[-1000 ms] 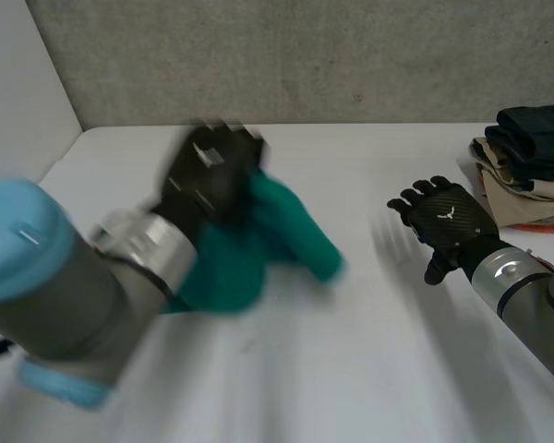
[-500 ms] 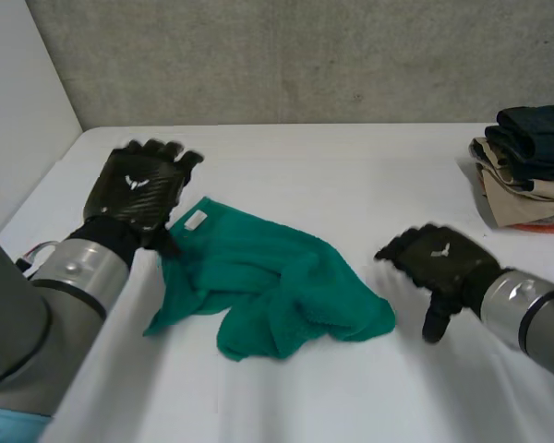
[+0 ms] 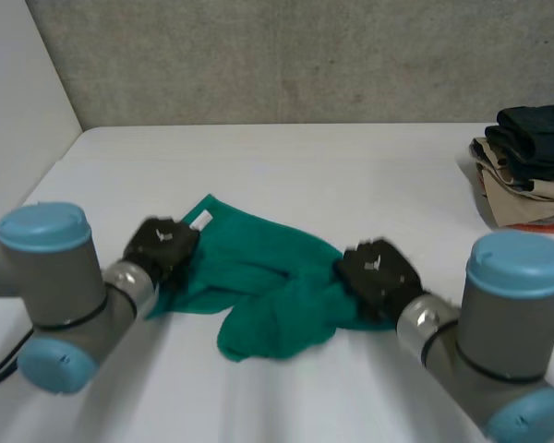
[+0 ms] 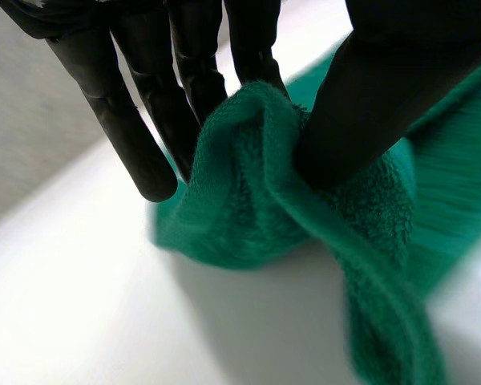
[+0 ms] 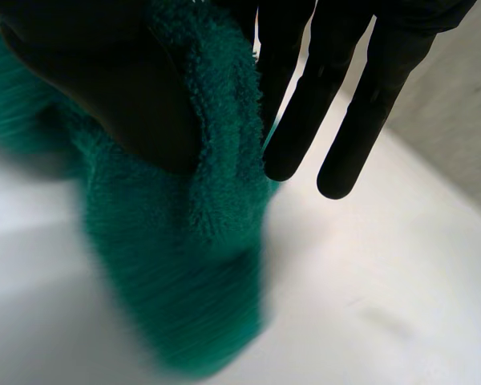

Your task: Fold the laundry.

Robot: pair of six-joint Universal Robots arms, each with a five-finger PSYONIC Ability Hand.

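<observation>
Overhead, towel: a green towel (image 3: 258,286) is seen lying crumpled on the white table (image 3: 351,166), between the two hands.
Head view, left hand: the left hand (image 3: 162,247) is set on the towel's left edge, near a corner that bears a small white tag (image 3: 199,220).
Head view, right hand: the right hand (image 3: 374,269) is set on the towel's right end.
Head view, clothes: a pile of folded clothes (image 3: 526,166) is stacked at the table's far right, well apart from the towel.
Left wrist view, left hand: a raised fold of the towel (image 4: 248,200) is pinched between the thumb (image 4: 369,104) and the fingers (image 4: 196,88); one outer finger is held straight beside the cloth.
Left wrist view, towel: the rest of the cloth runs off bunched towards the lower right.
Right wrist view, right hand: an edge of the towel (image 5: 176,265) is gripped between the thumb (image 5: 104,88) and the nearest finger; the other fingers (image 5: 369,104) are held straight just beside it.
Right wrist view, towel: the cloth is seen hanging from the pinch towards the table (image 5: 369,305).
</observation>
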